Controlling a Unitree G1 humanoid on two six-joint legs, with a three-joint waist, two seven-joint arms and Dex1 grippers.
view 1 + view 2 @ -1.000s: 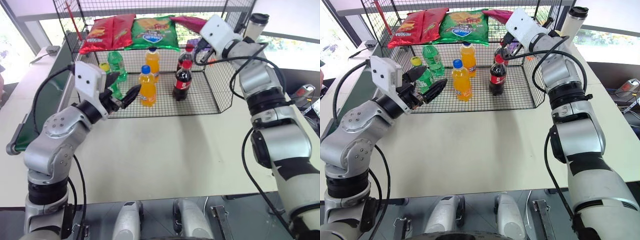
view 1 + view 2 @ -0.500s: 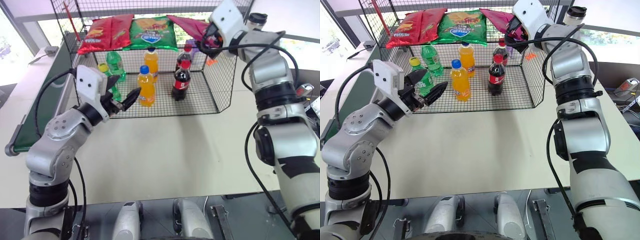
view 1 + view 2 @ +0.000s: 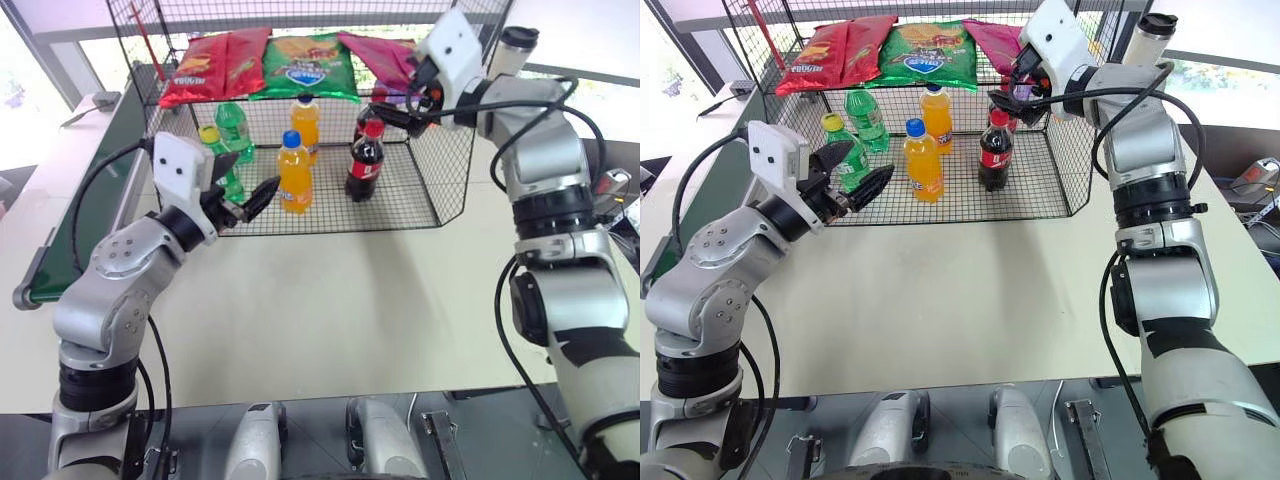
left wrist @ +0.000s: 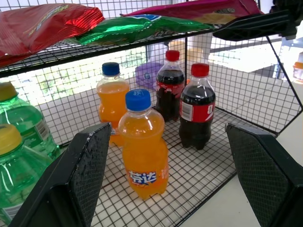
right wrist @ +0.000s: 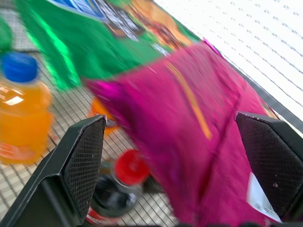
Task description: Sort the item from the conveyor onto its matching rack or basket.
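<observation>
- Left eye view: the shiny magenta-pink chip bag (image 3: 382, 57) lies on the mesh upper shelf of the large black wire-grid cage (image 3: 440, 190), at the shelf's right end, beside a green chip bag (image 3: 309, 64) and two red chip bags (image 3: 213, 64) further left.
- The right gripper (image 3: 408, 100) hangs at the cage's right front corner, just below and in front of the pink bag, its two black fingers spread wide with nothing between them; the right wrist view shows the pink bag lying free between and beyond the fingers.
- The left gripper (image 3: 246, 177) hovers over the pale tabletop (image 3: 330, 300) at the cage's front left corner, fingers apart and empty.
- On the cage's mesh floor stand two orange soda bottles with blue caps (image 3: 293, 172), two dark cola bottles with red caps (image 3: 365, 160) and two green bottles (image 3: 231, 128); a small purple tub (image 4: 148, 74) sits behind them near the back wall.
- The long dark green conveyor belt in its grey metal frame (image 3: 85, 205) runs along the table's left edge.
- A white tumbler with a dark lid (image 3: 514, 48) stands beyond the cage's right side.
</observation>
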